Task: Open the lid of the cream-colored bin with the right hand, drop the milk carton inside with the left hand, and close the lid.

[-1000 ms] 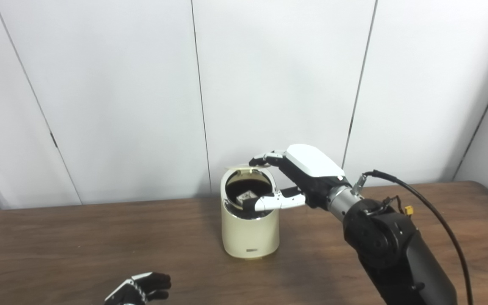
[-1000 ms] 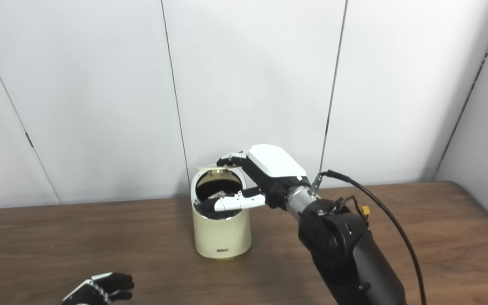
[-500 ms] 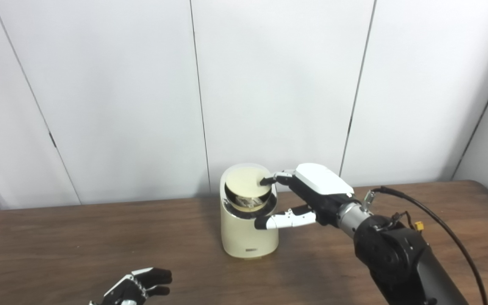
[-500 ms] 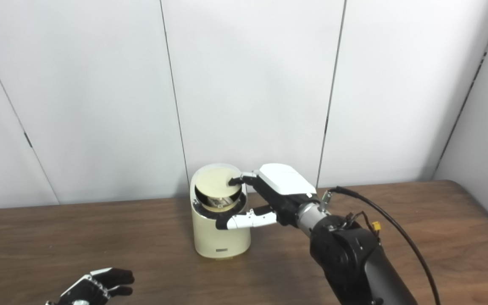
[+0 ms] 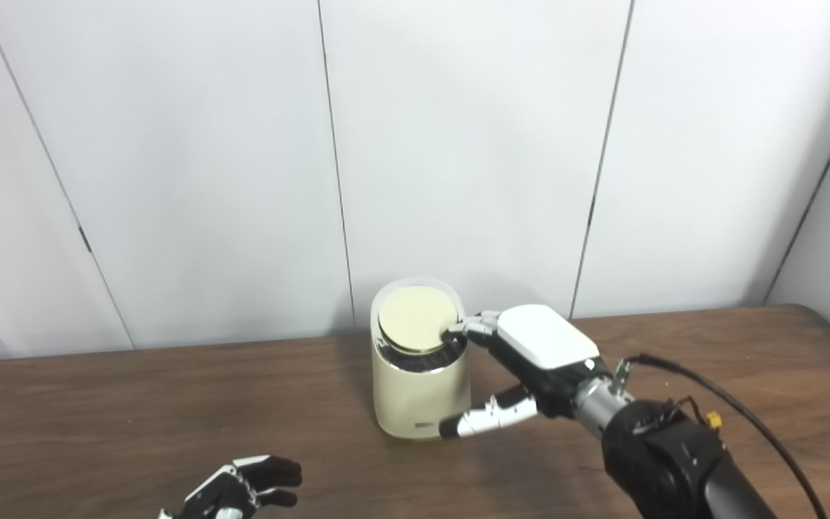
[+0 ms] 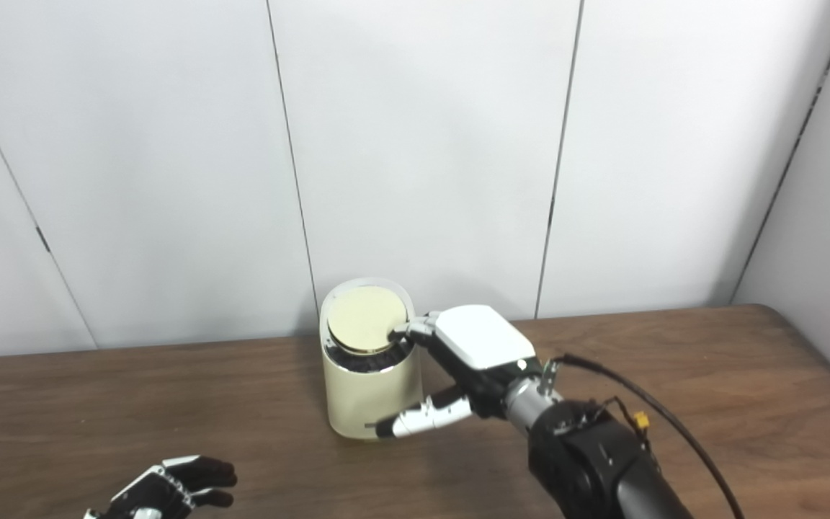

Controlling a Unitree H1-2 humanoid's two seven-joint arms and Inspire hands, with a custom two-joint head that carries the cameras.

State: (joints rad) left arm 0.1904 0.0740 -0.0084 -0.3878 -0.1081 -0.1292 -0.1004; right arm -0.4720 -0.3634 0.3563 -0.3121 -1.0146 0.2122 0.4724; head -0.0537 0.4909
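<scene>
At the counter's [image 5: 98, 404] front edge, toward its left corner, we see our left hand [image 5: 238, 490] hanging well above the wood, fingers loosely curled and grasping nothing. It is only partly in view.

Moving right, the cream-colored bin [image 5: 418, 393] stands upright near the back edge, about midway along the counter. Its round lid [image 5: 417, 318] lies down across the opening, tilted toward us, with a thin dark gap showing under its front rim. We cannot see the milk carton anywhere on the counter or in either hand; with the lid over the opening we judge it to be inside, where the earlier pictures show it.

Right of the bin, our right hand [image 5: 530, 360] reaches in from the counter's right front. Its fingers [image 5: 469, 328] touch the lid's right edge, and the thumb juts out low beside the bin's front wall. The hand is spread, pressing on the lid and gripping nothing.

We take this to be the closing step, nearly finished. The next move calls for a light push down until the lid sits flush, without tipping the bin, and then for lifting the hand clear toward the right edge.
</scene>
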